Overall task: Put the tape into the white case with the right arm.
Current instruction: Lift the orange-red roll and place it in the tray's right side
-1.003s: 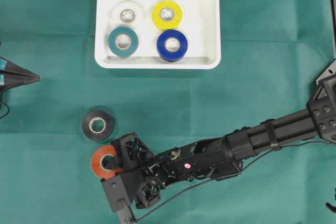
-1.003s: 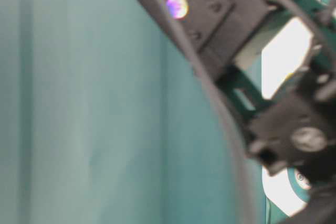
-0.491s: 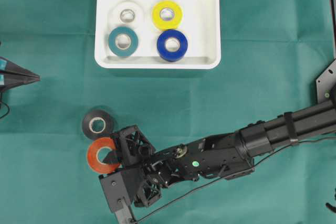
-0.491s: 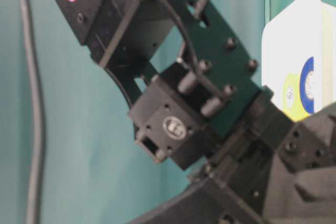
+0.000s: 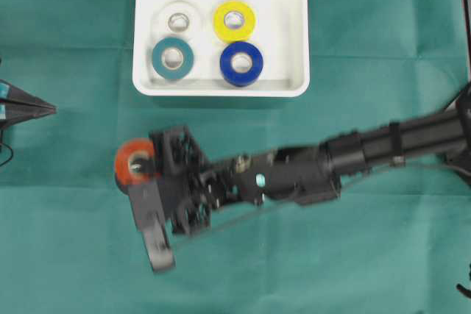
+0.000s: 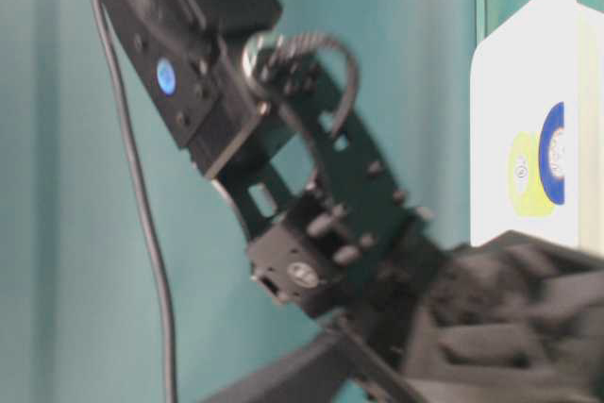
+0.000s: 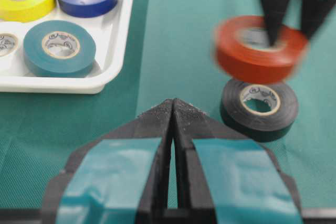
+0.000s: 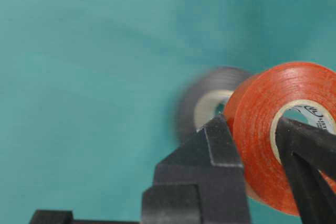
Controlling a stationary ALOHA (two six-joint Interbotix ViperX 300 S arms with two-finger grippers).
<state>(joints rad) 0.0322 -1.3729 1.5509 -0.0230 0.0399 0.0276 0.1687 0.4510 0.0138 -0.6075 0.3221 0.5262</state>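
Observation:
My right gripper (image 5: 149, 167) is shut on a red-orange roll of tape (image 5: 129, 162), one finger in its hole and one against its outer wall (image 8: 257, 145). The roll (image 7: 247, 56) hangs tilted just above a black roll (image 7: 259, 109) lying on the green cloth; from overhead the red roll hides most of the black one. The white case (image 5: 287, 27) stands at the far middle, some way beyond the held roll, with white (image 5: 176, 18), yellow (image 5: 235, 20), teal (image 5: 172, 57) and blue (image 5: 241, 62) rolls inside. My left gripper (image 5: 45, 108) rests shut at the left edge, holding nothing.
The right arm (image 5: 353, 163) stretches across the cloth from the right edge, its wrist filling the table-level view (image 6: 311, 233). The case's right third (image 5: 291, 5) holds no roll. A cable (image 6: 142, 214) trails from the wrist.
The right gripper has lifted the red-orange roll off the cloth and carried it away from the near edge, over the black roll. The left gripper has not moved.

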